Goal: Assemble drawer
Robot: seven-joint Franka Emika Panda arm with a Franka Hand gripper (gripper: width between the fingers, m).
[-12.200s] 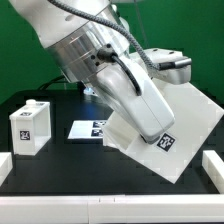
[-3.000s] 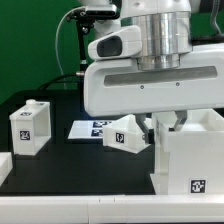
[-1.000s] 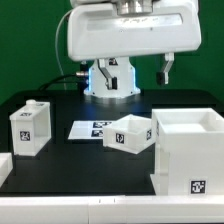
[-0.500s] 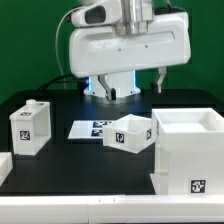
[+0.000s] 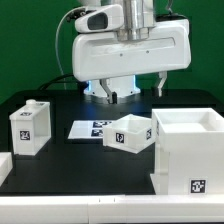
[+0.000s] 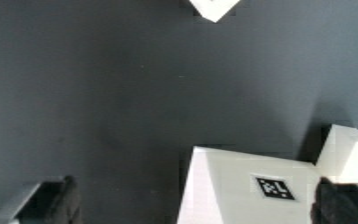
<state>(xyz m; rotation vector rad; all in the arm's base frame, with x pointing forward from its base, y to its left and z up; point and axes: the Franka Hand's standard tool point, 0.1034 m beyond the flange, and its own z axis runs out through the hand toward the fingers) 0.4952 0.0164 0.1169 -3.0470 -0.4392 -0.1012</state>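
Observation:
The drawer (image 5: 131,132) is a shallow white open-topped tray with a small tag on its face. It rests on the black table against the exterior view's left side of the taller white casing (image 5: 190,150). My gripper (image 5: 135,90) hangs open and empty well above the drawer, touching nothing. In the wrist view a white tagged part (image 6: 265,186), apparently the drawer, lies below and between the spread fingers of the gripper (image 6: 197,205).
A small white block (image 5: 30,127) with a tag stands at the exterior view's left. The marker board (image 5: 86,128) lies flat between the block and the drawer. White rails lie at the table's front edge (image 5: 100,209) and at its left (image 5: 4,166). The robot base stands behind.
The open gripper has come down toward the drawer over the last second. Earlier it set the casing upright at the exterior view's right. The drawer and the block have not moved.

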